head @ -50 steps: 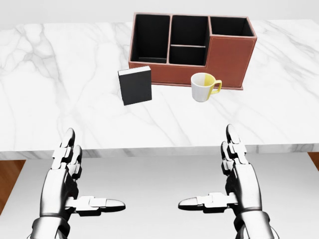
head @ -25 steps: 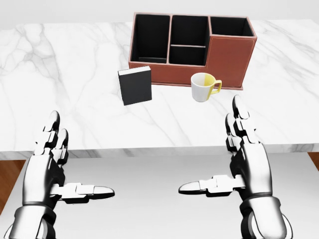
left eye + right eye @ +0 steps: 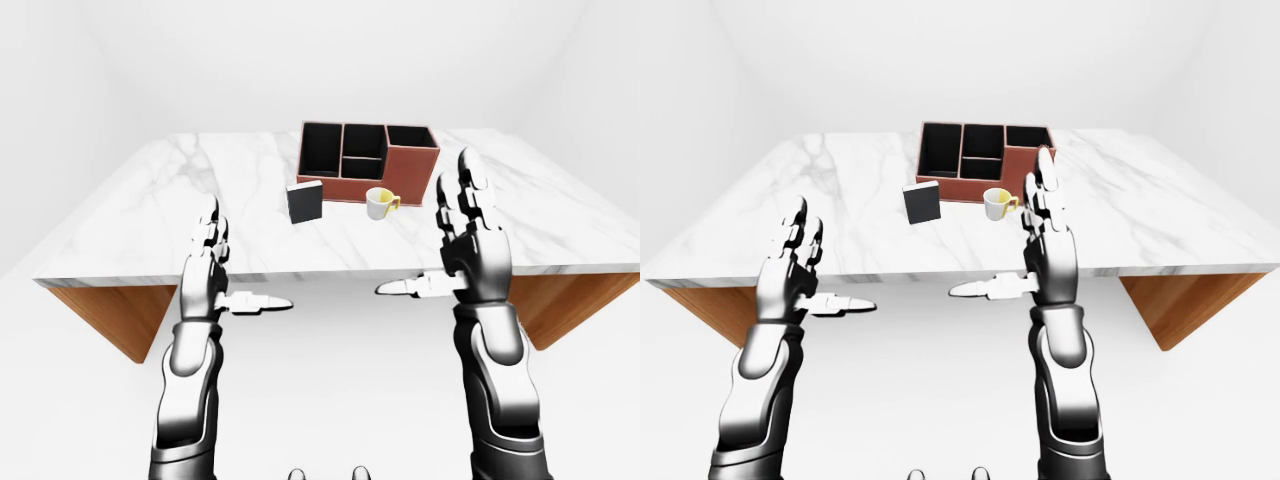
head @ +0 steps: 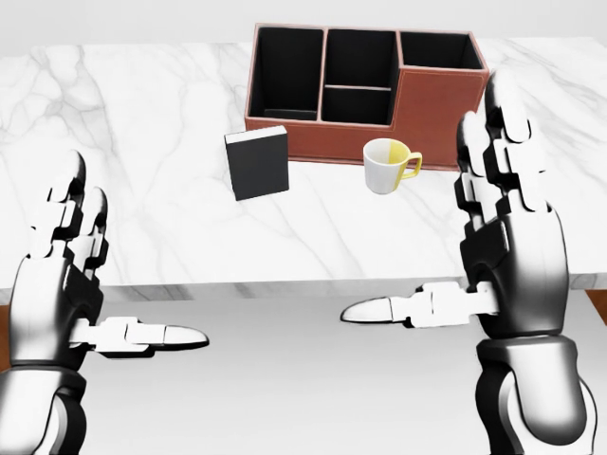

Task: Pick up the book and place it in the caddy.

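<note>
The book (image 4: 257,163) is seen standing upright on the marble counter (image 4: 142,123), just beside the lower left corner of the brown caddy (image 4: 365,90) and near a white and yellow mug (image 4: 387,165), so no part of the task is judged as done yet. The left hand (image 4: 62,275) and the right hand (image 4: 507,246) are both held at the near edge of the counter, well apart from the book, with the fingers (image 4: 503,133) spread and nothing clasped. The reach, the grasp and the placing into a compartment are all left to be made.

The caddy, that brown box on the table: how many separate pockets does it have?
4 in the caddy: a tall one at the head view's left, two stacked in the middle, one at the right. None looks hidden.
</note>
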Controlling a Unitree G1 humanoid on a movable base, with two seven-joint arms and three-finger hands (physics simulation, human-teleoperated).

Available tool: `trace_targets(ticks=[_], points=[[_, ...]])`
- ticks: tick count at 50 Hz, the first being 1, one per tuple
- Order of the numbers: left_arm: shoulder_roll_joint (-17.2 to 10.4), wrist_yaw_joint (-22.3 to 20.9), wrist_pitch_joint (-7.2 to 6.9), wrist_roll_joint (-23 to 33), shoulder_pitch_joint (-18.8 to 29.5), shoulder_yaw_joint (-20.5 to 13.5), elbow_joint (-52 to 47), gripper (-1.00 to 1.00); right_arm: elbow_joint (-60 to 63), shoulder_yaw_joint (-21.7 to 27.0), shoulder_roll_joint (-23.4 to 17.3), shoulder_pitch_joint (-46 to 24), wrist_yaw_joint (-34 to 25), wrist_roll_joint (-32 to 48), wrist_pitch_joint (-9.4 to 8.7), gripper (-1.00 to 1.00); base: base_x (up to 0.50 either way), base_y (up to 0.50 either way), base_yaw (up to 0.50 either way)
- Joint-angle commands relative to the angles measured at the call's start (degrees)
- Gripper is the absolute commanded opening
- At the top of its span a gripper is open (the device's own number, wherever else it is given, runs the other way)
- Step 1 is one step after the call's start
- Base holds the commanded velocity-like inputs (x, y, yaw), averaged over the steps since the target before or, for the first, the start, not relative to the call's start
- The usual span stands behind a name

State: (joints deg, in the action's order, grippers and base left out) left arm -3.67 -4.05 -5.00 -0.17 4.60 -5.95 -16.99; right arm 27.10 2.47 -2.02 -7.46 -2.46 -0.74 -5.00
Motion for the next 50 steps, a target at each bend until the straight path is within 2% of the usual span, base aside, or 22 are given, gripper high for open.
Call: trace_targets(ticks=[1, 10, 16, 23, 50], points=[[0.0, -0.2, 0.00, 0.8, 1.4, 0.5, -2.7, 1.00, 4.5, 2.3, -0.1, -2.7, 1.5, -2.2, 0.00, 1.00, 0.00, 0.00, 0.00], [0.1, -0.5, 0.00, 0.9, 1.5, 0.4, -4.2, 1.00, 4.3, 1.2, -0.9, -1.6, 1.4, -2.2, 0.00, 1.00, 0.30, 0.35, 0.00], [-0.2, -0.7, 0.00, 0.5, 1.2, -0.5, -4.0, 1.00, 5.0, 1.5, -0.8, -1.5, 1.4, -2.2, 0.00, 1.00, 0.38, 0.42, 0.00], [-0.1, -0.4, 0.00, 1.0, 1.4, 0.2, -5.4, 1.00, 6.0, 2.2, -0.9, -1.5, 1.1, -3.0, 0.00, 1.00, 0.42, 0.38, 0.00], [-0.1, -0.4, 0.00, 1.2, 1.2, -0.1, -4.9, 1.00, 6.2, 0.0, -0.1, 0.3, -0.4, -2.2, 0.00, 1.00, 0.50, 0.02, 0.00]])
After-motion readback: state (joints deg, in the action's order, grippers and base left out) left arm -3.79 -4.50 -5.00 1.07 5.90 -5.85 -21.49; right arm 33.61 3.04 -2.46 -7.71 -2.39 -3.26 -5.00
